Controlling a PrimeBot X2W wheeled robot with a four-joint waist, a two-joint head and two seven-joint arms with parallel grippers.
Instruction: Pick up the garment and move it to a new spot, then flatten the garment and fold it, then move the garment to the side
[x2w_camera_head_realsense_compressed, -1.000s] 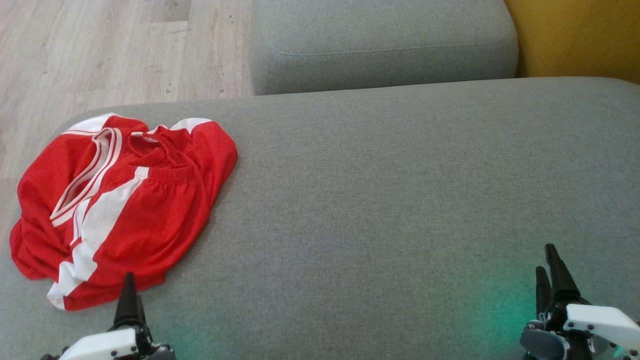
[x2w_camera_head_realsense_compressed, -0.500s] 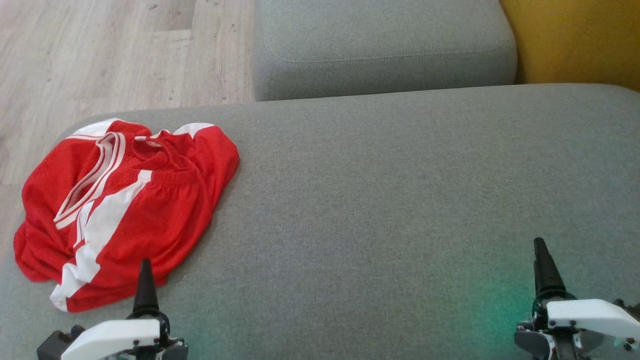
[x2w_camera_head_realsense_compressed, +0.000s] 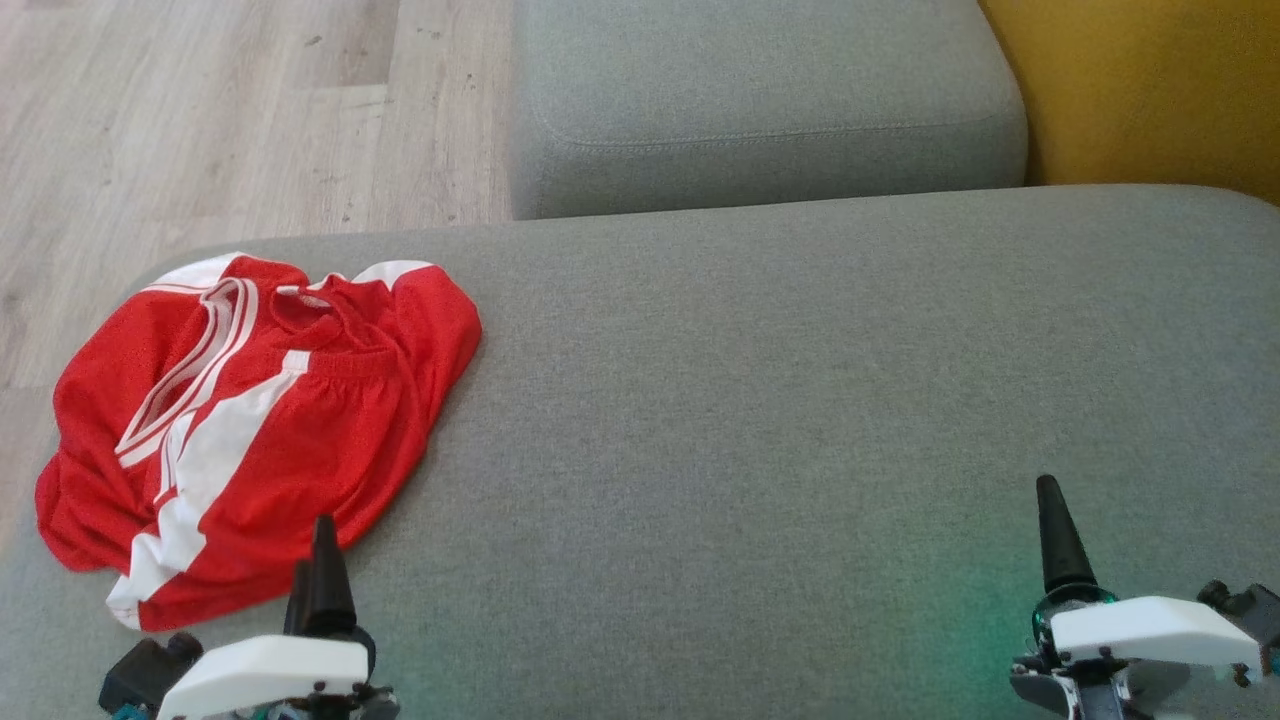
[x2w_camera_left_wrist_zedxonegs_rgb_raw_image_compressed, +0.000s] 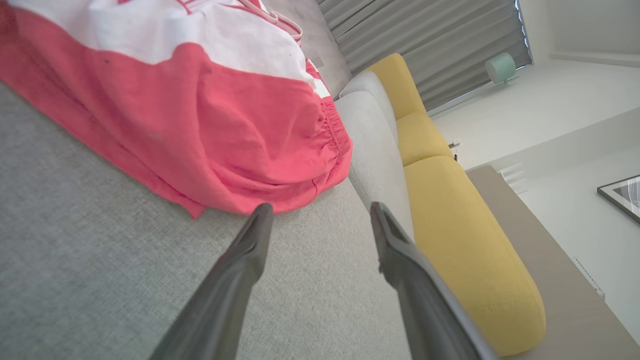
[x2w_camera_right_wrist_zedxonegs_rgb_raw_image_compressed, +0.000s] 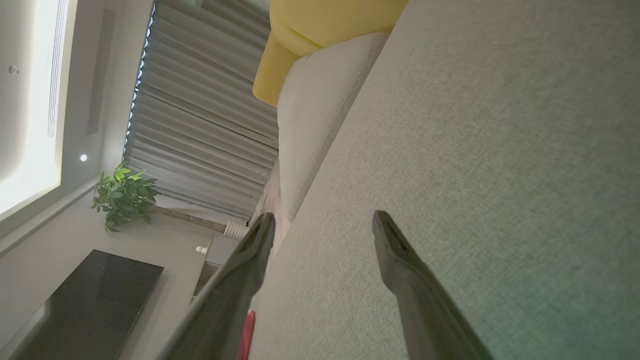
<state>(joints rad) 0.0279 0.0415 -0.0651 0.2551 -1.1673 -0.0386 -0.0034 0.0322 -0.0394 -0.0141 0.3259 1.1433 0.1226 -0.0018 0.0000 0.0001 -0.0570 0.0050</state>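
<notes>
Head view: a red garment (x2w_camera_head_realsense_compressed: 260, 430) with white stripes and panels lies crumpled in a loose heap on a grey sofa seat (x2w_camera_head_realsense_compressed: 800, 400). It sits directly ahead of the left tool (x2w_camera_head_realsense_compressed: 312, 545) and well apart from the right tool (x2w_camera_head_realsense_compressed: 1050, 505), far off to that tool's left. From this angle the left tool's dark fingertips overlap the near edge of the red cloth. Beyond both tools a separate grey cushion (x2w_camera_head_realsense_compressed: 760, 90) butts against the seat. A yellow cushion (x2w_camera_head_realsense_compressed: 1150, 90) lies ahead of the right tool, and a wooden floor (x2w_camera_head_realsense_compressed: 200, 120) ahead of the left tool, past the garment.

Left wrist view: the left tool's two fingers stand spread wide with nothing between them. Their tips are just short of the garment's gathered red hem and are not touching it. A broad white panel crosses the cloth farther ahead. Whether the fingers rest on the seat or hang just above it cannot be told. Past the heap the grey and yellow upholstery runs on toward pleated curtains (x2w_camera_left_wrist_zedxonegs_rgb_raw_image_compressed: 425, 45).

Right wrist view: the right tool's fingers are likewise parted wide and grip nothing, pointing along bare grey upholstery. Ahead of that tool the grey cushion's seam meets the seat, and a potted plant (x2w_camera_right_wrist_zedxonegs_rgb_raw_image_compressed: 122, 197) stands near the curtains beyond.
</notes>
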